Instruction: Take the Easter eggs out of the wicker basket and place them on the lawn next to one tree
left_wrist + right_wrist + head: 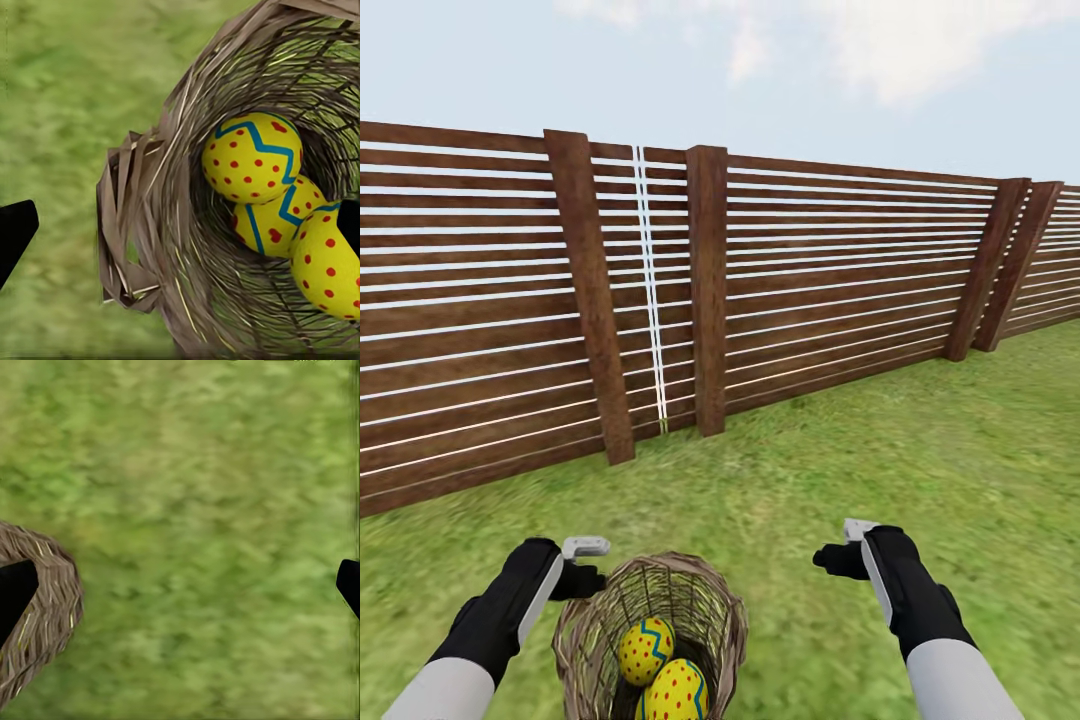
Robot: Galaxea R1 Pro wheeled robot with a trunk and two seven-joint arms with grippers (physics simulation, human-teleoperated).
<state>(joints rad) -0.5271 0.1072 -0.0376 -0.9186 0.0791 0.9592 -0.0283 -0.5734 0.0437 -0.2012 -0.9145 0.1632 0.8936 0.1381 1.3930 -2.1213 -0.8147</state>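
The wicker basket [582, 640] stands on the lawn [920, 450] right in front of me, between my two arms. In the head view I make out two yellow Easter eggs, one [645, 650] above the other [678, 692]. The left wrist view looks down into the basket [157, 247] and shows three eggs packed together: an upper egg [251, 157], a middle egg [271, 221] and a third egg [330, 262]. My left gripper [586, 578] hovers open at the basket's left rim. My right gripper [838, 558] hangs open over bare grass to the basket's right; the basket's rim [49, 600] shows beside one fingertip [15, 592].
A brown horizontal-slat wooden fence [810, 280] runs across the view a short way ahead, with thick posts [707, 290]. Open grass stretches to the right and toward the fence corner [1010, 270].
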